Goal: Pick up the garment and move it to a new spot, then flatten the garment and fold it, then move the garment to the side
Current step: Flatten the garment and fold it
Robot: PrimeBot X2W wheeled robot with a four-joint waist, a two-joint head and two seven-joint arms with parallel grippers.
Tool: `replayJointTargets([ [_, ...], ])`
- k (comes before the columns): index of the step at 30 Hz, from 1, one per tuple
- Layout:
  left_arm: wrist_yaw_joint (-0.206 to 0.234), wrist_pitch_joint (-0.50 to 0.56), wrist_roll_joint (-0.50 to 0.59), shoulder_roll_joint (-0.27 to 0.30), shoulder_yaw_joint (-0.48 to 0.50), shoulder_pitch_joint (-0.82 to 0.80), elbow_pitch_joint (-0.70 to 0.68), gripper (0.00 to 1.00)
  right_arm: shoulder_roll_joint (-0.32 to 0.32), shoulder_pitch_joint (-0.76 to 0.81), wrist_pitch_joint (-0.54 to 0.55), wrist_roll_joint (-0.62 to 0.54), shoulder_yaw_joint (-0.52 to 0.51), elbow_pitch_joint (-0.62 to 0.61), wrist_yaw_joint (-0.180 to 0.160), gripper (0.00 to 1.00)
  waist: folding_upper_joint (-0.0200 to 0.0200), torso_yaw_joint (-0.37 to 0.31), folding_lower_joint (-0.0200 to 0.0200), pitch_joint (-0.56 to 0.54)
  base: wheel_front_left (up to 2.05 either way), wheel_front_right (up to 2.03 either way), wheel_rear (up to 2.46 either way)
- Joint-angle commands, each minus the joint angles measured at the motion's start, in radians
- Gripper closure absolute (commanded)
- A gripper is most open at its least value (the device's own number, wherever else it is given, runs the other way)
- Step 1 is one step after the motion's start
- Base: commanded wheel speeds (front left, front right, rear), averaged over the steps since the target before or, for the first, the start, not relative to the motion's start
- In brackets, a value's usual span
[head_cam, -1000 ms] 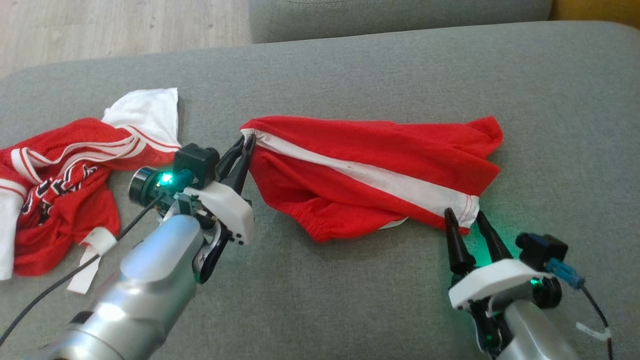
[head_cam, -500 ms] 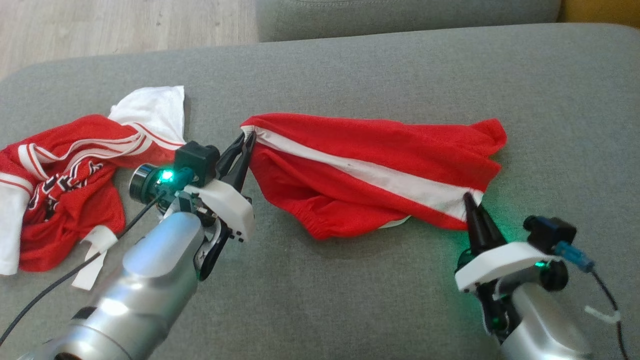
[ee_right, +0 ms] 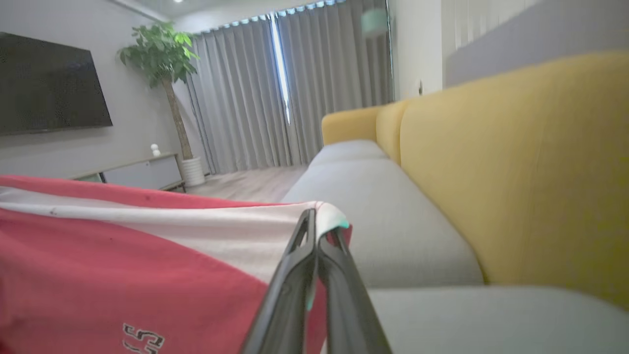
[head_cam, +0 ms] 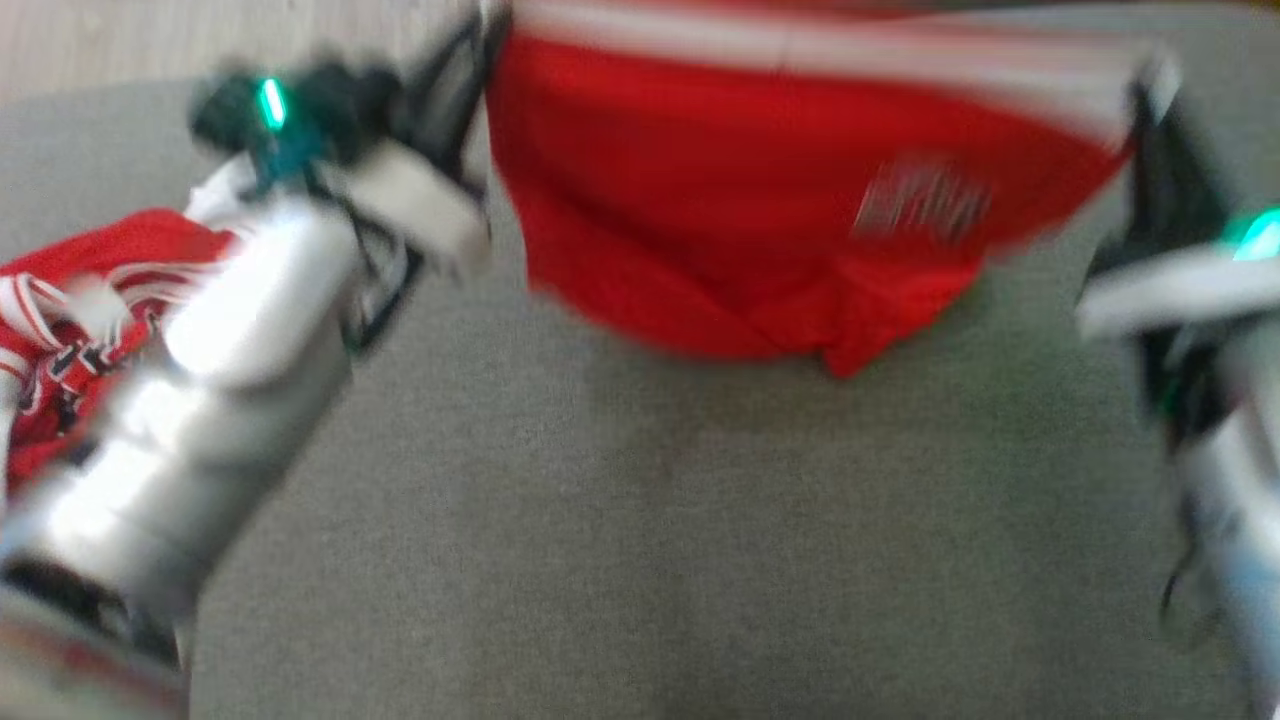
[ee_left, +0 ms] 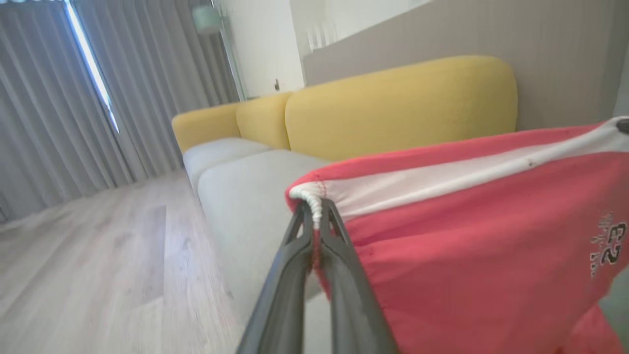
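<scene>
- The red shorts point(head_cam: 790, 200) are held stretched between both grippers, with the long axis running left to right. They hang above the grey sofa seat point(head_cam: 640, 520).
- The left gripper point(ee_left: 317, 209) is clenched on one upper corner, and the right gripper point(ee_right: 319, 221) is clenched on the opposite corner.
- The cloth hangs below the jaws, and neither arm is judged nearer.
- A white stripe is seen along the top edge, with a small printed number below it.

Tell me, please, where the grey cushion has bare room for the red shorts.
The grey cushion is bare below the hanging shorts, from the left arm across to the right arm. Its left edge is crowded: a red-and-white jersey lies heaped there.
</scene>
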Motion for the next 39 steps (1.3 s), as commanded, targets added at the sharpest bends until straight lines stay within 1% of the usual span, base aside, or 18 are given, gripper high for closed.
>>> replayJointTargets([
  [1,-0.002,-0.012,0.009,0.038,0.062,-0.122,-0.024,1.00,-0.033,-0.121,0.002,0.005,0.008,-0.022,-0.001,1.00,0.0000,-0.002,0.0000,0.063,0.00,0.00,0.00],
  [3,-0.005,-0.015,0.031,0.028,0.079,-0.221,-0.018,1.00,-0.067,-0.248,0.003,0.007,0.011,0.005,-0.001,1.00,0.0000,0.002,0.0000,0.120,0.00,0.00,0.00],
  [6,-0.007,-0.020,0.079,0.005,0.112,-0.361,-0.009,1.00,-0.098,-0.430,-0.002,0.011,0.022,0.049,-0.001,1.00,0.0000,0.004,0.0000,0.189,0.00,0.00,0.00],
  [9,0.013,-0.021,0.133,-0.018,0.204,-0.446,-0.066,1.00,-0.122,-0.572,-0.008,0.007,0.035,0.064,-0.001,1.00,0.0000,0.005,0.0000,0.236,0.00,0.00,0.00],
  [12,0.009,-0.021,0.214,-0.030,0.259,-0.458,-0.129,1.00,-0.143,-0.642,-0.010,0.001,0.038,0.050,-0.001,1.00,0.0000,0.009,0.0000,0.253,0.00,0.00,0.00],
  [15,-0.007,-0.021,0.266,-0.042,0.294,-0.393,-0.176,1.00,-0.156,-0.626,-0.010,0.004,0.026,0.013,-0.001,1.00,0.0000,0.014,0.0000,0.249,0.00,0.00,0.00],
  [20,-0.034,-0.021,0.319,-0.053,0.334,-0.196,-0.235,1.00,-0.172,-0.470,-0.010,0.027,0.000,-0.074,-0.001,1.00,0.0000,0.027,0.0000,0.223,0.00,0.00,0.00],
  [23,-0.042,-0.021,0.340,-0.053,0.363,-0.044,-0.291,1.00,-0.172,-0.332,-0.010,0.056,-0.016,-0.140,-0.001,1.00,0.0000,0.036,0.0000,0.189,0.00,0.00,0.00],
  [26,-0.044,-0.021,0.374,-0.039,0.391,0.133,-0.362,1.00,-0.169,-0.170,-0.010,0.081,-0.021,-0.213,-0.001,1.00,0.0000,0.039,0.0000,0.133,0.00,0.00,0.00],
  [27,-0.041,-0.022,0.404,-0.023,0.396,0.258,-0.407,1.00,-0.167,-0.055,-0.010,0.100,-0.025,-0.255,-0.001,1.00,0.0000,0.041,0.0000,0.089,0.00,0.00,0.00],
  [32,-0.018,-0.022,0.447,0.001,0.402,0.540,-0.483,1.00,-0.174,0.223,-0.010,0.137,-0.034,-0.333,-0.001,1.00,0.0000,0.044,0.0000,-0.005,0.00,0.00,0.00],
  [35,0.003,-0.022,0.465,0.011,0.397,0.687,-0.522,1.00,-0.176,0.366,-0.003,0.153,-0.047,-0.374,-0.001,1.00,0.0000,0.043,0.0000,-0.048,0.00,0.00,0.00],
  [39,0.025,-0.022,0.475,0.021,0.381,0.859,-0.569,1.00,-0.170,0.515,0.036,0.164,-0.074,-0.436,-0.001,1.00,0.0000,0.044,0.0000,-0.088,0.00,0.00,0.00],
])
